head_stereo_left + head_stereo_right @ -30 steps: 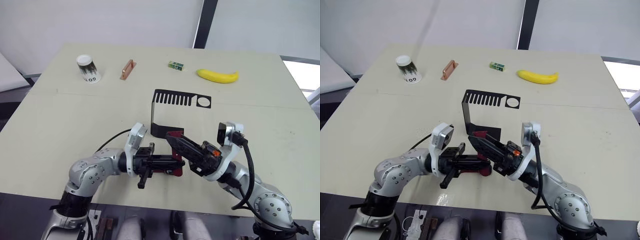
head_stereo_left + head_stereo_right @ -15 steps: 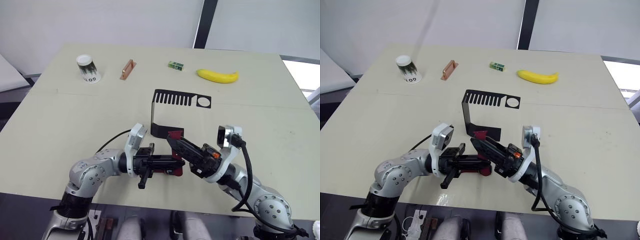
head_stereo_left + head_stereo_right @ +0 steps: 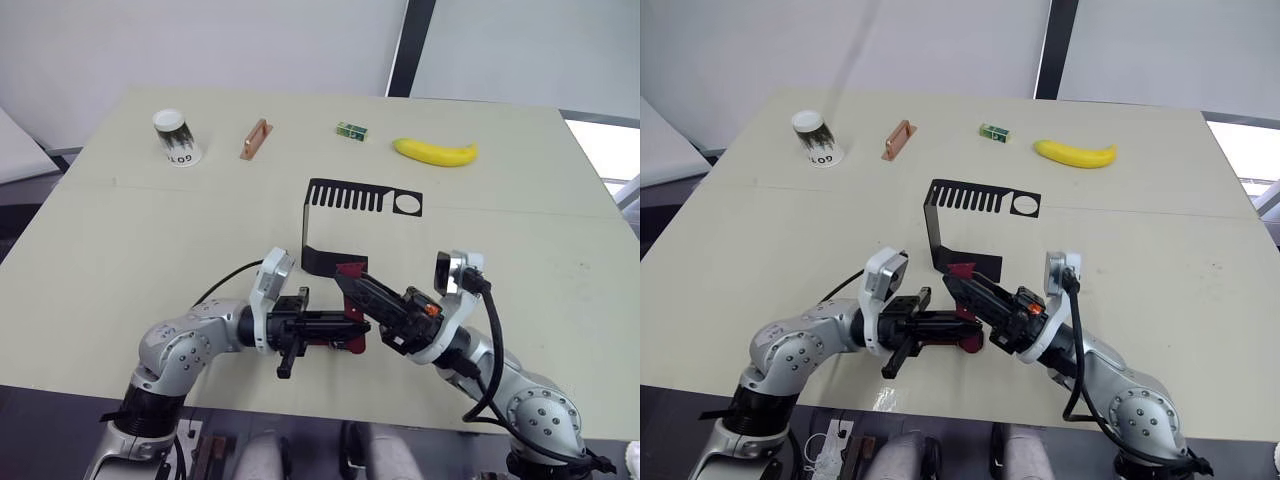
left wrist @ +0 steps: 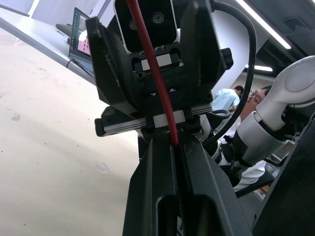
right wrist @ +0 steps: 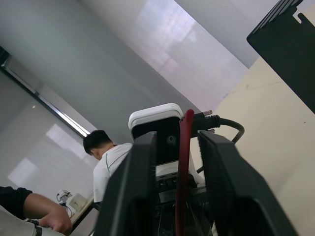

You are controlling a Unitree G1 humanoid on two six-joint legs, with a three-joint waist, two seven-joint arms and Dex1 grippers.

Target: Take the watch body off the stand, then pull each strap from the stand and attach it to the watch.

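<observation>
The black stand (image 3: 345,195) sits at the table's middle, its slotted top plate bare. In front of it my two grippers meet tip to tip. A dark-red strap (image 3: 349,269) runs upright between them. My left gripper (image 3: 352,326) is shut on the strap's lower end (image 4: 153,73). The right gripper (image 3: 348,287) straddles the strap (image 5: 183,162): its fingers (image 5: 142,167) stand apart on either side, with a gap to each. The watch body is hidden.
Along the table's far side stand a paper cup (image 3: 177,137), a copper bar (image 3: 254,138), a small green block (image 3: 351,130) and a banana (image 3: 436,151). A person (image 5: 106,157) is in the background beyond the left arm.
The right arm has sunk a little and its gripper has come slightly nearer the left one. The left arm and the stand have stayed put.
</observation>
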